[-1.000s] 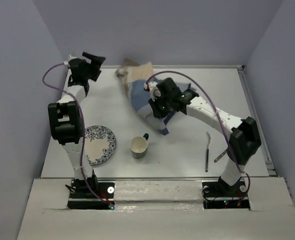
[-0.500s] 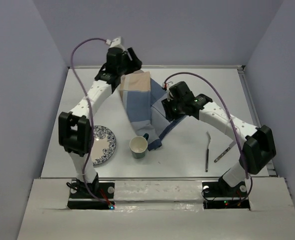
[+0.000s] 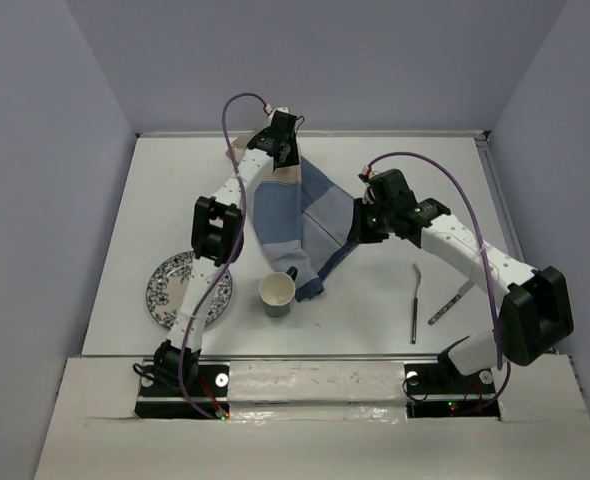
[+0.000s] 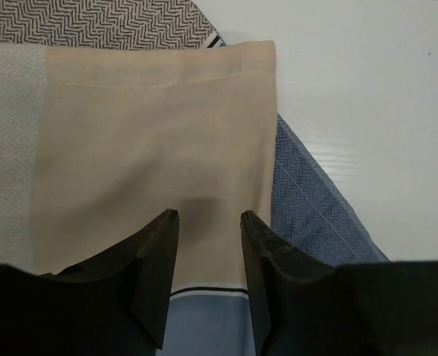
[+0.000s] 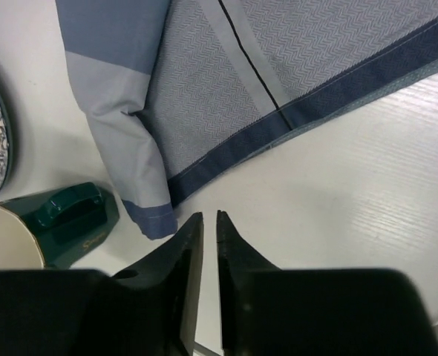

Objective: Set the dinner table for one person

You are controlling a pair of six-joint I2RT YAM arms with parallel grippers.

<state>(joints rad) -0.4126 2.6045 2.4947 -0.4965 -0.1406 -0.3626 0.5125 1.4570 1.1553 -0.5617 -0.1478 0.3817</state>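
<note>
Dinner table (image 3: 175,190), seen from above, with the setting not yet laid out. The mat (image 3: 285,215) lies rumpled and partly folded at mid-table, running from the far edge toward the mug (image 3: 277,293), which stands just beside its near corner. The plate (image 3: 160,285) sits at near left. The cutlery (image 3: 413,310) lies at near right, well apart from the mat.

The left gripper (image 4: 209,216) is over the mat's beige far end, jaws part-open with cloth showing between them. Nothing is pinched, and whether the tips touch the cloth cannot be told. The right gripper (image 5: 204,216) is over bare table just beside the mat's dark hem, jaws almost closed on nothing.

The step in hand appears to be spreading the mat flat. The next move likely calls for each gripper to take an edge and draw the folds out, keeping the cloth from dragging the mug.
</note>
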